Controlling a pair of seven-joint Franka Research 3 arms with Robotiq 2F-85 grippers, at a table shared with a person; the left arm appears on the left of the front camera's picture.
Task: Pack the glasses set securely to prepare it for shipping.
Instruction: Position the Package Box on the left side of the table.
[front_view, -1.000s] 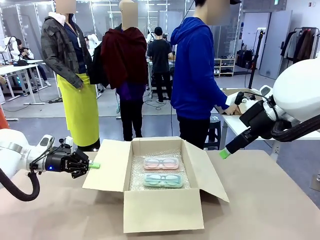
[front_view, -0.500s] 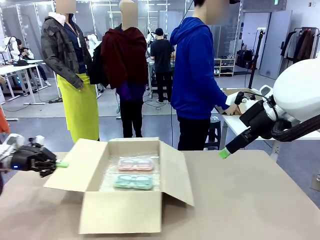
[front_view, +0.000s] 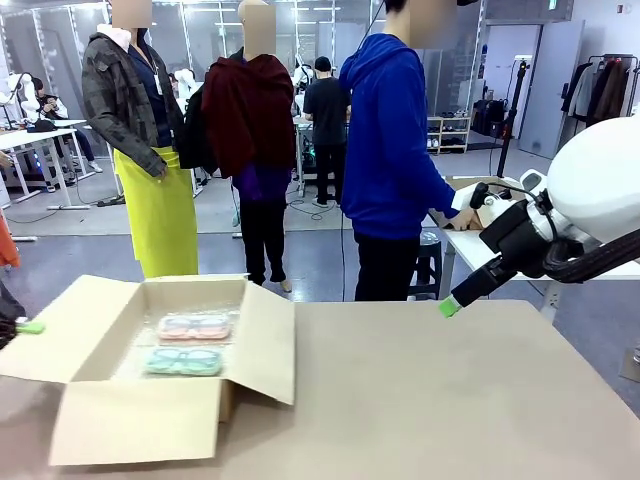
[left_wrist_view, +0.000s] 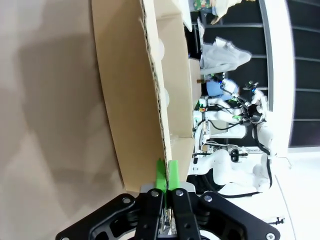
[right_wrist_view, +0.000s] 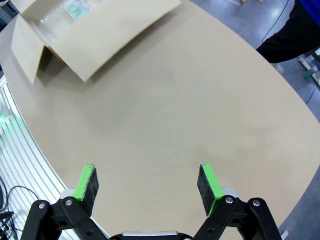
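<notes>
Front view: an open cardboard box (front_view: 135, 420) is sitting at the table's (front_view: 450, 400) near left corner, holding the pink case (front_view: 194, 326) and mint case (front_view: 183, 361) on bubble wrap (front_view: 135, 350). Left wrist view: the left gripper (left_wrist_view: 166, 174) is clamping the box's left flap (left_wrist_view: 135, 100) between its green pads (left_wrist_view: 160, 172). Right wrist view: the right gripper (right_wrist_view: 147, 182) is hanging wide open over bare tabletop, gripping nothing.
</notes>
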